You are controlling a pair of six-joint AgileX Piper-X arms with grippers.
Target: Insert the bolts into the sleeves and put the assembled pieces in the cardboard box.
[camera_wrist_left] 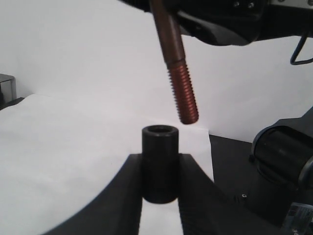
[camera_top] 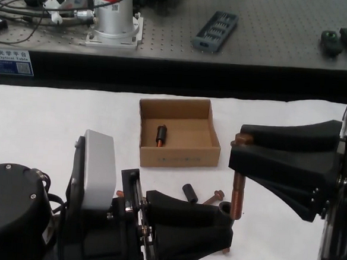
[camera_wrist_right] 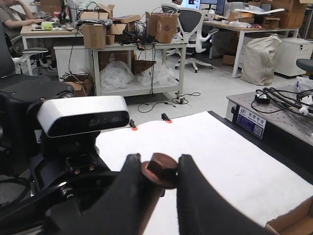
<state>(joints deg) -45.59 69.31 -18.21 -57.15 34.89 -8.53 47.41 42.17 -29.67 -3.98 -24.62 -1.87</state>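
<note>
My left gripper (camera_wrist_left: 160,171) is shut on a black sleeve (camera_wrist_left: 159,144), held upright with its open end up; they sit low in the middle of the high view, the sleeve (camera_top: 224,210) at the fingertips. My right gripper (camera_top: 239,148) is shut on the head of a copper bolt (camera_top: 238,191) that hangs vertically. The bolt's threaded tip (camera_wrist_left: 188,110) hovers just above the sleeve's mouth, slightly off to one side, not inside. The bolt head (camera_wrist_right: 161,170) is pinched between the right fingers. The cardboard box (camera_top: 180,156) holds one assembled piece (camera_top: 160,135).
A loose black sleeve (camera_top: 189,192) and a loose copper bolt (camera_top: 214,198) lie on the white cloth (camera_top: 42,127) in front of the box. Behind the cloth is a perforated bench with a metal post (camera_top: 113,10), cables and a grey rack (camera_top: 215,30).
</note>
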